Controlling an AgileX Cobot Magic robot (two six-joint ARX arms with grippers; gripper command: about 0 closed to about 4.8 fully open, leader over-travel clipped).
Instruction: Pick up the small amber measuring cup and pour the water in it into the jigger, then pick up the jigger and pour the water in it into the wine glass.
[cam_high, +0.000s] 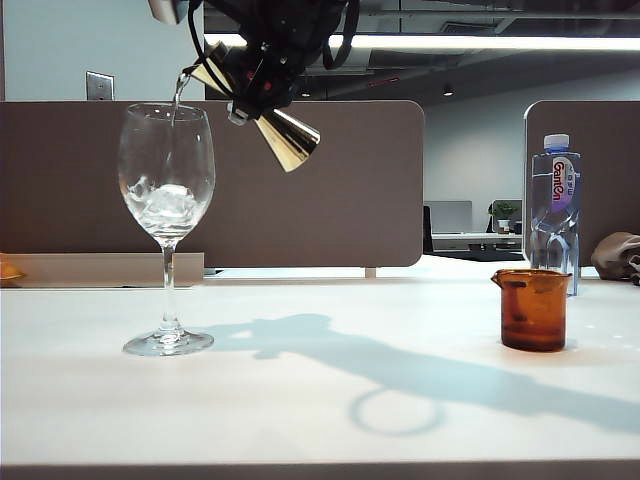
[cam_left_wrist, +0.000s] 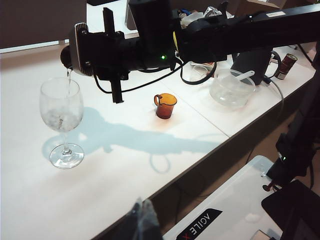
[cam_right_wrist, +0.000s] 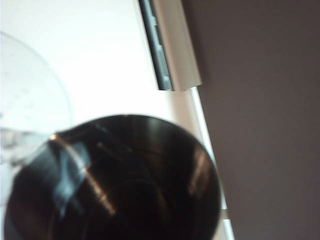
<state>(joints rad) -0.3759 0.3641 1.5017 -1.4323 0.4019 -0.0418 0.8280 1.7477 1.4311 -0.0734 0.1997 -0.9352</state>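
- The right gripper (cam_high: 252, 82), clamped on the waist of the shiny gold hourglass jigger (cam_high: 285, 137), tips it above the wine glass (cam_high: 166, 180).
- A thin stream of clear water (cam_high: 178, 95) falls into the rounded bowl over ice cubes (cam_high: 168, 203).
- The translucent amber measuring cup (cam_high: 533, 309) stands well apart on the smooth white table (cam_high: 300, 400), near a clear plastic bottle (cam_high: 555, 205).
- The left gripper (cam_left_wrist: 142, 220) hangs off the table edge; it is shut and empty.

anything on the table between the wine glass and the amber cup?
Nothing: between the wine glass and the small amber measuring cup the table carries only the arm's shadow, per the exterior view.
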